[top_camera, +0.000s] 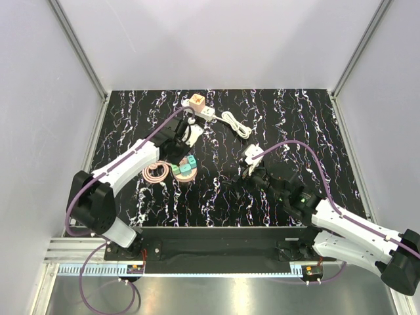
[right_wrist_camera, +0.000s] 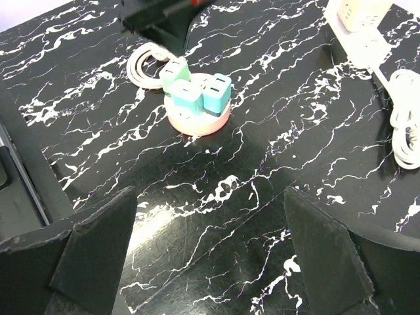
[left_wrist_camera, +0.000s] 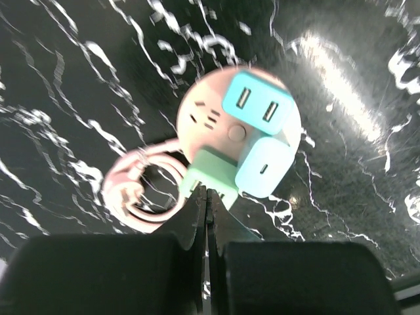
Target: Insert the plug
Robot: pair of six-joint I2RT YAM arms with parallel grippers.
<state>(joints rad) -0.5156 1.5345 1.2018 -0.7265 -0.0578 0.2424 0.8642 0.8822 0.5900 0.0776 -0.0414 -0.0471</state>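
Note:
A round pink socket hub (top_camera: 186, 174) lies left of the table's centre. It carries a teal plug (left_wrist_camera: 257, 108), a pale blue plug (left_wrist_camera: 262, 167) and a green plug (left_wrist_camera: 209, 174). My left gripper (left_wrist_camera: 207, 197) is shut with nothing visible between its jaws, and its tips stand right over the green plug's near edge. In the top view the left gripper (top_camera: 180, 156) hangs just behind the hub. My right gripper (right_wrist_camera: 210, 256) is open and empty, high over bare table, well short of the hub (right_wrist_camera: 197, 118). From the right wrist the green plug (right_wrist_camera: 176, 69) shows on the hub's far side.
A pink coiled cable (top_camera: 155, 174) lies left of the hub. A white power strip (top_camera: 199, 105) sits at the back with its white cord (top_camera: 236, 123) looped to the right. Grey walls close in the dark marbled table (top_camera: 295, 131).

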